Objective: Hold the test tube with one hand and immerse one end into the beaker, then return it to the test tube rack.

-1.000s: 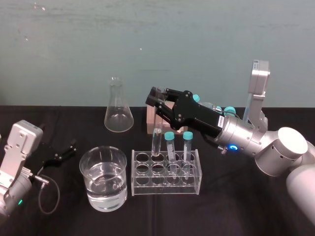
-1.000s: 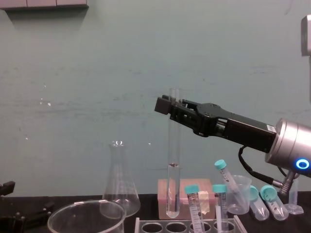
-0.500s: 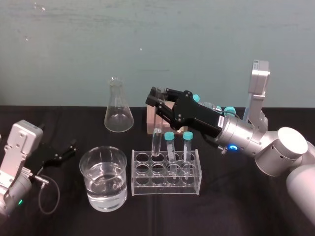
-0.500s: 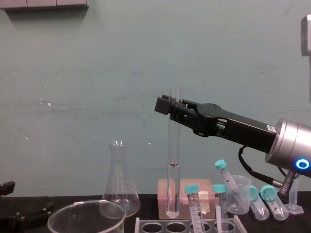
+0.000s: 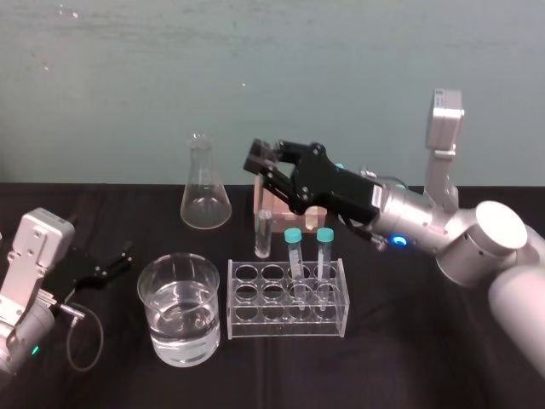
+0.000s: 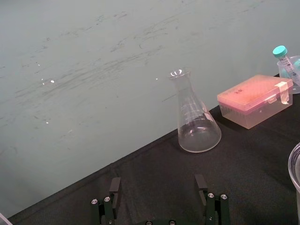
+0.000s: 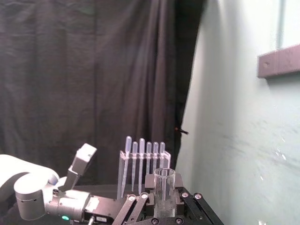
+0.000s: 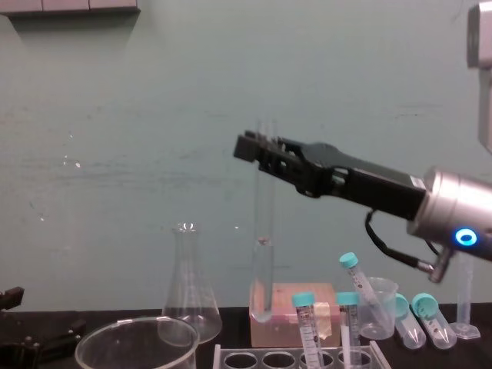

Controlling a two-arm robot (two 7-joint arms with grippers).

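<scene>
**Test tube (image 5: 263, 234) pinched at its top end, hanging clear of the test tube rack (image 5: 288, 317)**

Right end effector (image 5: 266, 164) has its two black fingers clamped on the uppermost stretch of the tube. In the right wrist view the open rim (image 7: 164, 180) sits squarely between them. From there the glass hangs roughly upright beneath the end effector. In the chest view its round bottom (image 8: 262, 311) stands above the rack's top plate (image 8: 296, 358) and touches nothing.

The beaker (image 5: 180, 311) stands below the end effector and off to its left side, just beside the rack, with clear liquid in it. Two teal-capped tubes (image 5: 294, 247) stand in the rack, below and slightly to the right of the grasp.

Judging by looks, this is thin, stiff, smooth glass: light to carry, slippery under hard pads, and apt to crack if squeezed hard or knocked sideways. A hold near the rim suits the job, since it leaves the whole lower length free to go into the liquid. It also lets the long tube swing or slide if the arm jerks. Moderate, steady pressure and slow travel look wise, and so does keeping the bottom well above the beaker's thick rim until it is centred over the opening.

Left end effector (image 6: 159, 208) is held still above the counter (image 5: 409, 341) far to the left, its fingers spread apart and holding nothing.
</scene>
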